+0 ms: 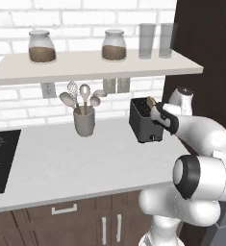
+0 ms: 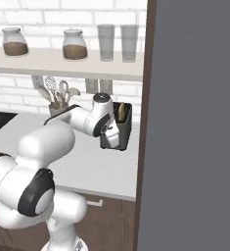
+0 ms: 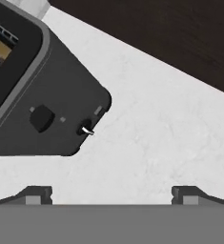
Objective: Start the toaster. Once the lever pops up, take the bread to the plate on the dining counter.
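The jaws are standing spread wide with nothing between them, the gripper (image 3: 111, 195) hanging over bare white worktop (image 3: 161, 138) in the lower middle of the hand view, its two dark fingertips (image 3: 35, 195) showing at the lower left and lower right. The toaster (image 3: 46, 105) is sitting in the upper left of that view, apart from the fingertips, with open worktop running from its rounded corner toward the right and bottom of the frame. A dark wall panel (image 3: 170, 43) is closing off the upper right, its edge running diagonally across the worktop.

In the left base view the toaster (image 1: 142, 121) is standing at the right of centre on the worktop (image 1: 76, 163), with the arm's wrist reaching in just beside its right side. A grey utensil cup (image 1: 84, 120) is standing to its left, well apart, and wide bare surface is lying between and in front of them. A black cooktop (image 1: 1, 161) is occupying the left edge, and a shelf (image 1: 85, 65) is overhanging above.

In the right base view the toaster (image 2: 122, 128) is sitting near a tall grey panel (image 2: 195, 127) filling the right half.

The toaster is looking boxy and dark grey, with a round knob and a small light lever low on its face. The bread (image 3: 0, 47) is showing as a tan patch in the top slot.
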